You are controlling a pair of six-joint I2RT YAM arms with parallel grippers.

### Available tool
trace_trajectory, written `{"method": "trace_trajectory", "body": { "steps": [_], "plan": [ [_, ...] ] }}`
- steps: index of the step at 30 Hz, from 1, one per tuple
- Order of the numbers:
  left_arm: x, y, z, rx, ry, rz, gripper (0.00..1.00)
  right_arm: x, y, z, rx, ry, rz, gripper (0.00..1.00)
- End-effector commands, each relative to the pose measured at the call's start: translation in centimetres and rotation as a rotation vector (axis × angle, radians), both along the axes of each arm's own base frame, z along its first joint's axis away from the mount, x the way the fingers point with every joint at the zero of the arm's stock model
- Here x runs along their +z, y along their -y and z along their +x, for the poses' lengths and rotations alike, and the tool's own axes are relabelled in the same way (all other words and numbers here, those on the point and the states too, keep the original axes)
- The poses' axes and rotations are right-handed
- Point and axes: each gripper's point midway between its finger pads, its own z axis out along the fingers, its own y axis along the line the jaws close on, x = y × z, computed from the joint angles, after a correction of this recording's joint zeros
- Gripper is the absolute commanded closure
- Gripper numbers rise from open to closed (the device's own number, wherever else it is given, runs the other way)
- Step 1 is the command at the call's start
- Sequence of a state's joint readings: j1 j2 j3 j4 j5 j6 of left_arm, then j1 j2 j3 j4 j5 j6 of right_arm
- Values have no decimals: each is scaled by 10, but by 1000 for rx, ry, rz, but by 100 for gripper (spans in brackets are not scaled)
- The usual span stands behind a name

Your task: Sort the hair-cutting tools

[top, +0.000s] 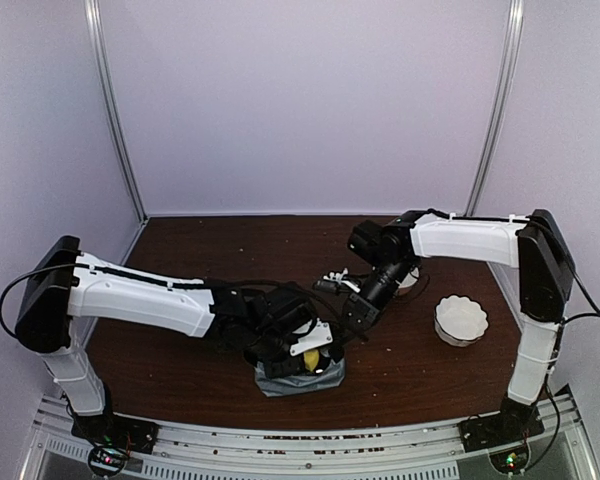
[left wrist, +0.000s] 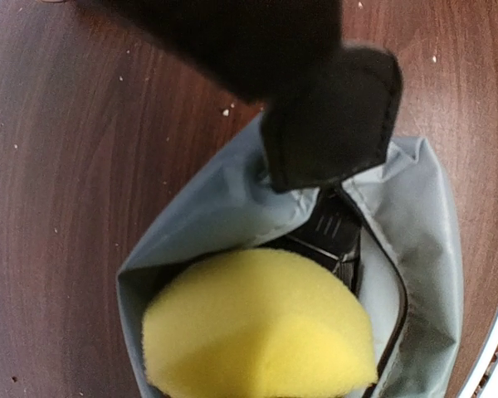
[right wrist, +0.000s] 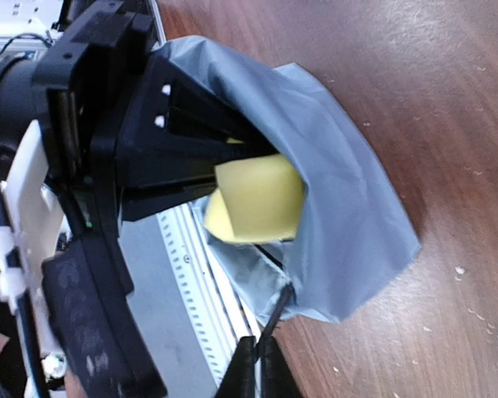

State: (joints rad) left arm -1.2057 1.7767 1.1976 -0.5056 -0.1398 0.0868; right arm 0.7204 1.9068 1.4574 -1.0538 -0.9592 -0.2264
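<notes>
Grey pouch (top: 280, 382) lies on the worktop (top: 410, 370), lower middle of your overhead view. Your left pincer (right wrist: 220, 170) is clamped on the yellow foam (left wrist: 257, 332) at its open mouth. The black clipper (left wrist: 334, 225) sits in the pouch. Your right pincer (right wrist: 253, 369) looks closed on a thin black strip (right wrist: 272, 319) at the rim.

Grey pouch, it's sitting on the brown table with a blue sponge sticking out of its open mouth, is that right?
Not quite. The sponge in the open mouth of the grey pouch is yellow, not blue; the left wrist view shows it plainly. The pouch does sit on the brown table.
</notes>
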Motion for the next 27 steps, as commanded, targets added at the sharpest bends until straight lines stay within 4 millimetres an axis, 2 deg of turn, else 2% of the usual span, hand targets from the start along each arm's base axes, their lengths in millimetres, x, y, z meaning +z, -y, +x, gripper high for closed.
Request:
{"method": "trace_trajectory", "body": {
  "steps": [1, 3, 4, 6, 8, 10, 12, 14, 19, 21, 22, 24, 26, 27],
  "plan": [
    [19, 3, 5, 8, 28, -71, 100, 11, 8, 12, -32, 90, -9, 100],
    [19, 4, 3, -4, 24, -77, 100, 17, 6, 10, -29, 78, 11, 100],
    [19, 5, 3, -10, 25, -74, 100, 20, 6, 8, -25, 71, 24, 92],
    [18, 4, 4, -12, 34, -69, 100, 26, 5, 3, -15, 61, 50, 59],
    [17, 4, 5, -12, 41, -66, 100, 31, 5, -4, 3, 40, 75, 42],
    [17, 5, 6, -14, 39, -66, 100, 30, 5, -8, 12, 29, 75, 34],
    [15, 6, 5, -15, 36, -64, 100, 26, 4, -10, 16, 29, 66, 33],
    [15, 6, 5, -14, 33, -66, 100, 20, 4, -9, 13, 31, 43, 35],
    [16, 4, 5, -7, 35, -65, 100, 0, 7, -1, -12, 40, -36, 51],
    [16, 3, 5, -5, 37, -62, 100, -3, 8, -2, -11, 26, -44, 63],
    [16, 2, 5, -6, 38, -63, 100, -3, 7, -3, -9, 21, -41, 74],
    [16, 2, 5, -14, 43, -61, 100, 1, 5, -6, 1, 3, -20, 90],
    [18, 5, 4, -47, 54, -70, 100, 10, 1, -10, 18, -27, 28, 99],
    [20, 7, 6, -65, 73, -77, 100, 15, -1, -12, 28, -40, 55, 100]
  ]
}}
